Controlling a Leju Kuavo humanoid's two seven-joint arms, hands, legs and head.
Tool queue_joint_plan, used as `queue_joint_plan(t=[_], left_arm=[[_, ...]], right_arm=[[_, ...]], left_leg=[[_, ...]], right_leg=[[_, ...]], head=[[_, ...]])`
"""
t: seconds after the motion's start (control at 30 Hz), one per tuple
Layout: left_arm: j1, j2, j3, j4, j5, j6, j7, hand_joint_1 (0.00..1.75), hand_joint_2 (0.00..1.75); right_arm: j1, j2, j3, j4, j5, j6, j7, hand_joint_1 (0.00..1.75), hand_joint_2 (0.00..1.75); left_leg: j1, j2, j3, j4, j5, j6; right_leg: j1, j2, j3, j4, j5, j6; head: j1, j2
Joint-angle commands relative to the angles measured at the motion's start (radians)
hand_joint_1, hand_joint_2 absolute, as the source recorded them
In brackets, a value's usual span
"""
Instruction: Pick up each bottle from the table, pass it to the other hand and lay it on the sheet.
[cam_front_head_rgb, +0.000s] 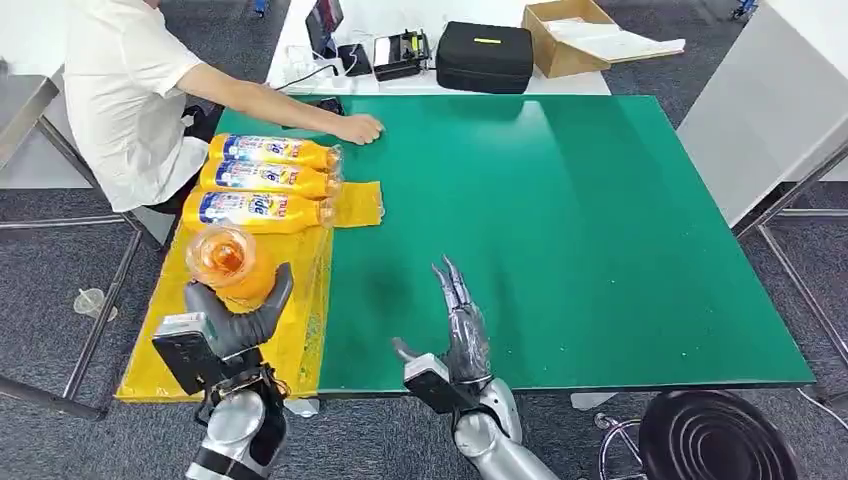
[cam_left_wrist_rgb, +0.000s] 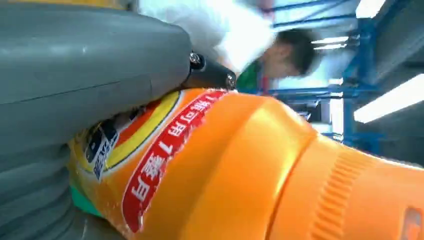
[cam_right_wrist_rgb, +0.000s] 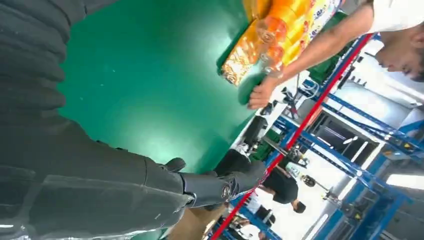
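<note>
Over the yellow plastic sheet (cam_front_head_rgb: 300, 340), the left hand (cam_front_head_rgb: 235, 320) was wrapped round the labelled middle of a full-looking orange plastic bottle (cam_front_head_rgb: 228, 262), probably heavy and slick, while the right hand (cam_front_head_rgb: 462, 325) hovered beside it, fingers apart and holding nothing.

You can read little here. The bottle (cam_left_wrist_rgb: 240, 170) in the left hand (cam_left_wrist_rgb: 75, 100) carries a red band with white Chinese characters and the numeral 1, plus a small dark patch of print too fine to read. The three bottles (cam_front_head_rgb: 265, 180) lying near the table's far left corner have blue-and-white labels, their large lettering reading "Tide".
</note>
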Motion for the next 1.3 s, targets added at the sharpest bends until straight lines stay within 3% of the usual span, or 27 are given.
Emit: queue_joint_plan(t=[0.03,0.1,0.2,0.23,0.5,0.57,0.77,0.8,1.0,1.03,1.07,1.1,1.3], left_arm=[[-0.075,-0.081,0.425,0.222,-1.268,0.008,0.138,1.75,1.75],[-0.108,-0.031,0.358,0.306,-1.344,0.008,0.241,1.75,1.75],[-0.212,0.068,0.157,0.563,-1.403,0.008,0.443,1.75,1.75],[-0.246,0.084,0.11,0.632,-1.417,-0.08,0.472,1.75,1.75],[-0.251,0.087,0.104,0.643,-1.411,-0.083,0.48,1.75,1.75],[-0.267,0.106,0.04,0.669,-1.35,-0.18,0.499,1.75,1.75],[-0.3,0.101,-0.006,0.704,-1.163,-0.211,0.486,1.75,1.75],[-0.308,0.094,-0.002,0.708,-1.125,-0.23,0.475,1.64,1.75],[-0.313,0.092,-0.003,0.711,-1.119,-0.235,0.474,1.64,1.75],[-0.313,0.092,-0.003,0.713,-1.116,-0.236,0.475,1.43,1.75],[-0.319,0.092,-0.007,0.72,-1.11,-0.245,0.473,0.45,1.75],[-0.323,0.089,-0.007,0.725,-1.085,-0.256,0.466,0.0,1.75],[-0.352,0.117,-0.057,0.723,-0.996,-0.427,0.429,0.0,1.75]], right_arm=[[-0.082,0.027,-0.027,0.134,-0.013,-0.013,-0.005,0.0,1.75],[-0.086,0.023,-0.031,0.134,-0.014,-0.001,-0.005,0.0,1.75],[-0.082,0.023,-0.044,0.125,-0.014,0.018,-0.005,0.0,1.75],[-0.075,0.022,-0.049,0.113,-0.023,0.033,-0.005,0.0,1.75],[-0.072,0.02,-0.05,0.108,-0.023,0.035,-0.005,0.0,1.75],[-0.062,0.021,-0.058,0.094,-0.025,0.054,-0.005,0.0,1.75],[-0.056,0.027,-0.071,0.079,-0.014,0.081,-0.005,0.0,1.75],[-0.059,0.027,-0.07,0.082,-0.012,0.085,-0.005,0.0,1.75],[-0.062,0.028,-0.07,0.084,-0.012,0.085,-0.005,0.0,1.75],[-0.061,0.028,-0.069,0.084,-0.013,0.085,-0.005,0.0,1.75],[-0.062,0.027,-0.066,0.082,-0.013,0.085,-0.005,0.0,1.75],[-0.063,0.027,-0.065,0.083,-0.015,0.084,-0.005,0.0,1.75],[-0.058,0.011,-0.06,0.061,-0.041,0.077,-0.005,0.0,1.75]], left_leg=[[0.0,0.005,0.005,0.0,-0.002,0.0],[0.0,0.004,0.008,-0.002,-0.001,0.0],[0.0,0.0,0.007,-0.002,0.0,-0.001],[0.0,-0.001,0.004,-0.002,0.001,0.0],[0.001,0.002,0.005,0.0,-0.001,-0.001],[0.001,0.002,0.006,0.0,-0.002,-0.001],[0.001,0.001,0.004,0.001,-0.001,-0.002],[0.001,0.0,0.002,0.0,0.0,-0.002],[0.001,0.002,0.006,0.002,-0.003,-0.001],[0.001,0.002,0.007,0.002,-0.003,-0.001],[0.001,0.001,0.003,0.0,-0.001,-0.001],[0.001,0.001,0.005,0.001,-0.002,-0.001],[0.001,0.001,0.004,0.001,-0.001,-0.001]], right_leg=[[0.001,0.004,0.004,-0.001,0.0,-0.003],[0.001,0.002,0.007,-0.002,-0.001,-0.004],[0.001,-0.002,0.007,-0.002,-0.001,-0.004],[0.001,-0.003,0.003,-0.002,0.0,-0.003],[0.001,0.001,0.004,0.0,-0.001,-0.003],[0.002,0.0,0.005,0.0,-0.002,-0.004],[0.002,-0.001,0.004,0.001,-0.002,-0.004],[0.002,-0.001,0.002,0.001,-0.001,-0.003],[0.002,0.0,0.006,0.001,-0.003,-0.005],[0.002,0.0,0.007,0.001,-0.003,-0.005],[0.001,0.0,0.003,0.0,-0.001,-0.003],[0.002,0.0,0.004,0.0,-0.002,-0.004],[0.002,0.0,0.004,0.001,-0.002,-0.004]], head=[[0.0,0.0],[0.0,0.0],[0.0,0.0],[0.0,0.0],[0.0,0.0],[0.0,0.0],[0.0,0.0],[0.0,0.0],[0.0,0.0],[0.0,0.0],[0.0,0.0],[0.0,0.0],[0.0,0.0]])
